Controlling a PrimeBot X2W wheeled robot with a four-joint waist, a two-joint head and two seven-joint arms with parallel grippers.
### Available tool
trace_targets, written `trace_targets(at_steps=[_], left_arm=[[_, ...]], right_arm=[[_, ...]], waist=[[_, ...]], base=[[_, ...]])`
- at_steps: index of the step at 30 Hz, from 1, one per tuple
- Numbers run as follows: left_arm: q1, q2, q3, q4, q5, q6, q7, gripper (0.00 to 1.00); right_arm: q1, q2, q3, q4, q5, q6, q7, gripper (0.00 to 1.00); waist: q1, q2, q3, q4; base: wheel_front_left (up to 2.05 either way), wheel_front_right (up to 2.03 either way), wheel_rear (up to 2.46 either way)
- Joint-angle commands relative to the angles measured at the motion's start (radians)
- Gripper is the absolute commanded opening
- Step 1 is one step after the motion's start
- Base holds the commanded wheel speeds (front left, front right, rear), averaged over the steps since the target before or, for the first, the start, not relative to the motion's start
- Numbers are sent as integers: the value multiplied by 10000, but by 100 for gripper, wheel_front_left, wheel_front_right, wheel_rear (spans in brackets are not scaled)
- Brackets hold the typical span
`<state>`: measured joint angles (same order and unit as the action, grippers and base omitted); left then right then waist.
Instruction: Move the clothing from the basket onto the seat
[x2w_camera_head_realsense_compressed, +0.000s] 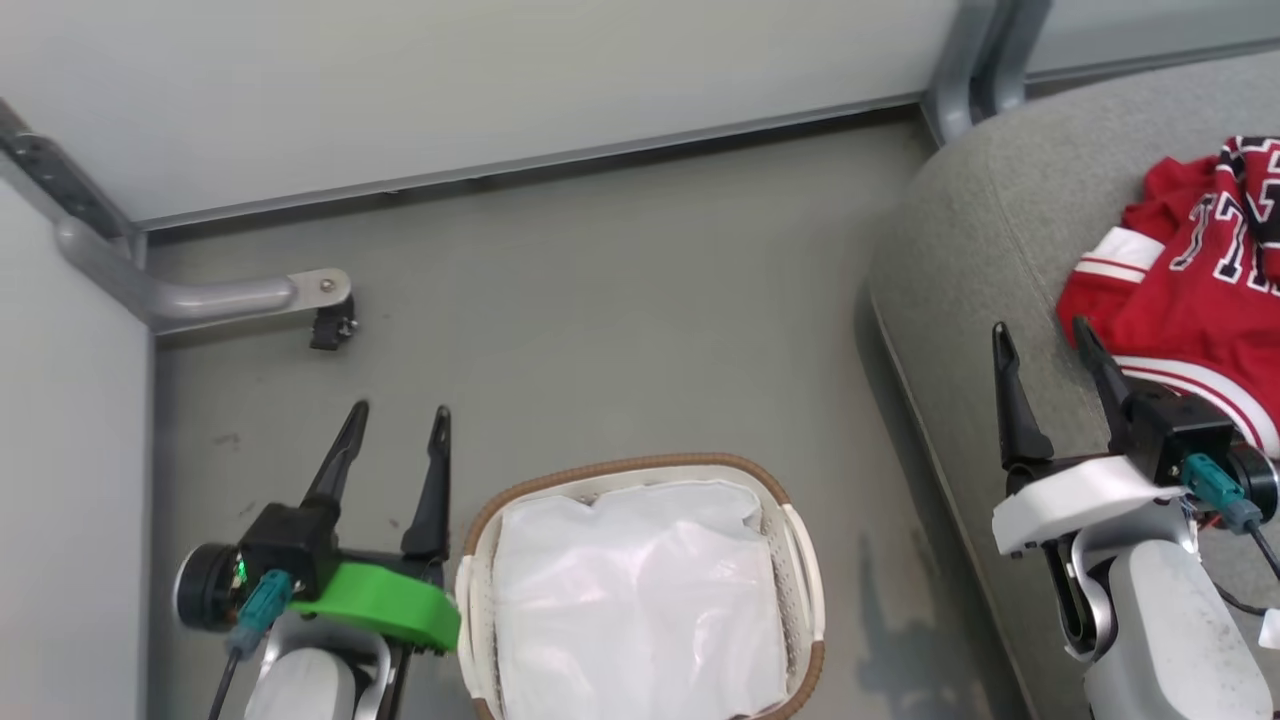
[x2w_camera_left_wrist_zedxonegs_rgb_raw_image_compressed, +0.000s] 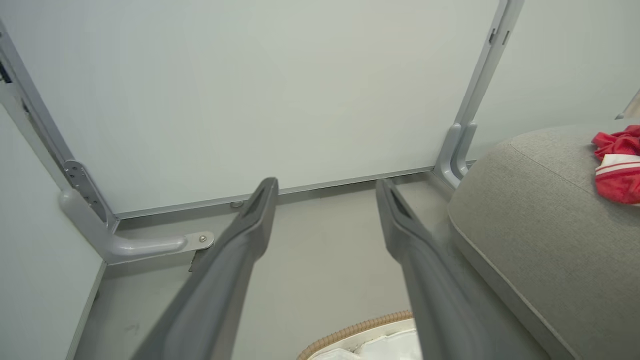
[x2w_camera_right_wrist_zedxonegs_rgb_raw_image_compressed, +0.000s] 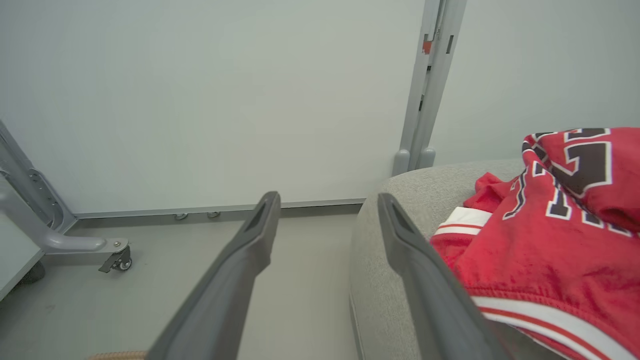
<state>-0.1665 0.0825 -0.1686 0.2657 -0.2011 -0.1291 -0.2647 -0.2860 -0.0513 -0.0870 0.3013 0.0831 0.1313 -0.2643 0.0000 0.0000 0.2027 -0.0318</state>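
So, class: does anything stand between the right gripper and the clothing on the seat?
Nothing visible does. The open right gripper is at the edge of the seat, with the clothing close beside it. The basket shows its white lining.

Bare floor (x2w_camera_head_realsense_compressed: 620, 330) lay open between the basket (x2w_camera_head_realsense_compressed: 620, 465) and the wall panels (x2w_camera_head_realsense_compressed: 500, 80), with nothing standing on it. A grey castor foot (x2w_camera_head_realsense_compressed: 300, 295) jutted out from the left corner, ahead of the left claw (x2w_camera_head_realsense_compressed: 400, 408). The seat (x2w_camera_head_realsense_compressed: 960, 220) closed off the right side. Its near edge was bare around the right claw (x2w_camera_head_realsense_compressed: 1039, 325), and the clothing (x2w_camera_head_realsense_compressed: 1180, 300) covered the part further right. The basket's mouth stood uncovered above the white lining (x2w_camera_head_realsense_compressed: 640, 590).
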Motion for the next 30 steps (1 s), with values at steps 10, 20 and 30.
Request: trace_targets(at_steps=[10, 20, 30], left_arm=[[1109, -227, 1469, 436, 377, -28, 8, 100], [1594, -304, 1853, 550, 73, -28, 8, 100], [1617, -379, 1796, 868, -613, 2, 59, 0]], right_arm=[[986, -15, 80, 202, 277, -11, 0, 100], [1656, -12, 199, 131, 749, -11, 0, 100], [1761, 107, 231, 482, 983, 2, 108, 0]], waist=[[0, 0, -1003, 795], [0, 0, -1429, 838], [0, 0, -1443, 818]], base=[[0, 0, 0], [0, 0, 0], [0, 0, 0]])
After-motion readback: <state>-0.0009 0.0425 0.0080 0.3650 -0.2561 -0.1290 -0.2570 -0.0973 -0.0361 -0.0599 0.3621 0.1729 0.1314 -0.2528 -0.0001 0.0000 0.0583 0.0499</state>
